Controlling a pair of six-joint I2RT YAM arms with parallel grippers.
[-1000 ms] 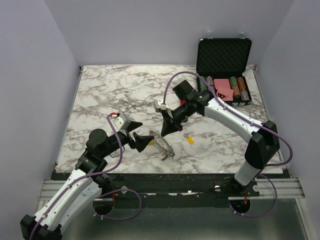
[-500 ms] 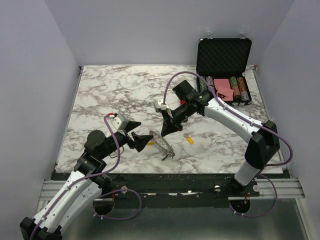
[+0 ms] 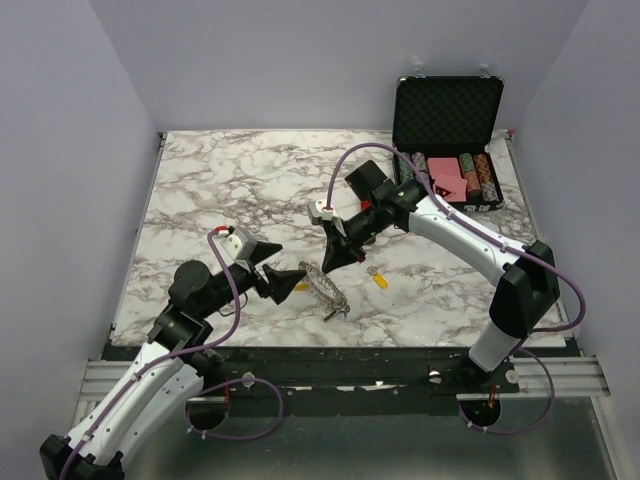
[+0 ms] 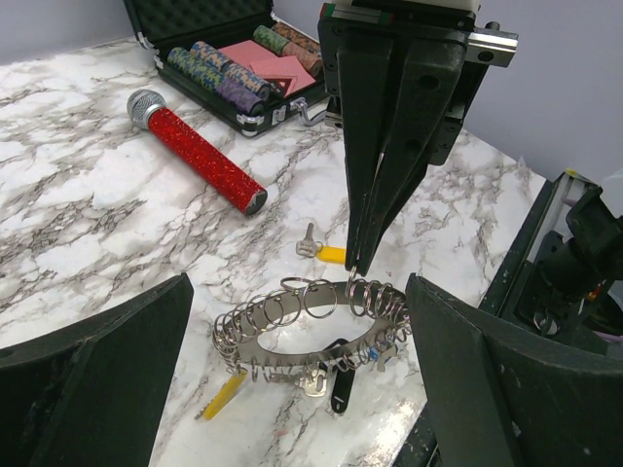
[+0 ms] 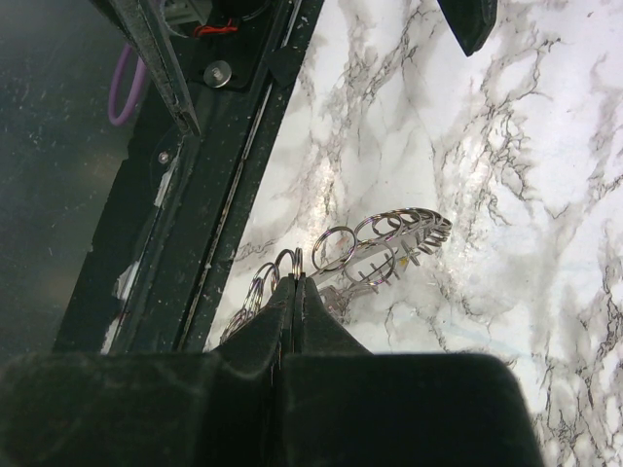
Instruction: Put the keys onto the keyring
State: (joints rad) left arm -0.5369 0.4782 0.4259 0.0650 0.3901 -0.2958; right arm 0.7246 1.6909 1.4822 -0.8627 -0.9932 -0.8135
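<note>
Where the marble table (image 3: 220,180) nears its front edge, the keyring (image 4: 375,295) is the central item: a silvery band held up above the marble, its rim crowded with small wire loops. In the overhead view it lies between the two arms, just right of the left gripper (image 3: 285,266).

Left gripper: fingers (image 4: 97,389) spread wide, nothing between them. The ring sits ahead of the gap, touched by neither finger.

Right gripper (image 4: 358,265): slanting down, fingers pressed together into a narrow tip that holds the ring's far rim among the loops. Whether a single wire loop is nipped at that tip cannot be told.

Keys, loose:
- One yellow-headed key (image 4: 324,252), flat on the marble just beyond the ring, near the right gripper's tip but apart from it.
- A second yellow-headed key (image 4: 222,397), flat on the marble at the ring's near left side, close beside the band.

Keys, on the ring: a small cluster hangs from the near rim, made up of a silver key (image 4: 313,381), a dark tag (image 4: 341,387) and a bit of blue (image 4: 376,358). Finer detail is too small to read.

Other items:
- A red glitter cylinder (image 4: 200,156) with a silver cap, lying on its side well behind the ring.
- An open black case (image 3: 447,105) at the far right corner, lid upright, holding striped poker chips (image 4: 219,78) in rows and pink flat pieces (image 4: 268,58).
</note>
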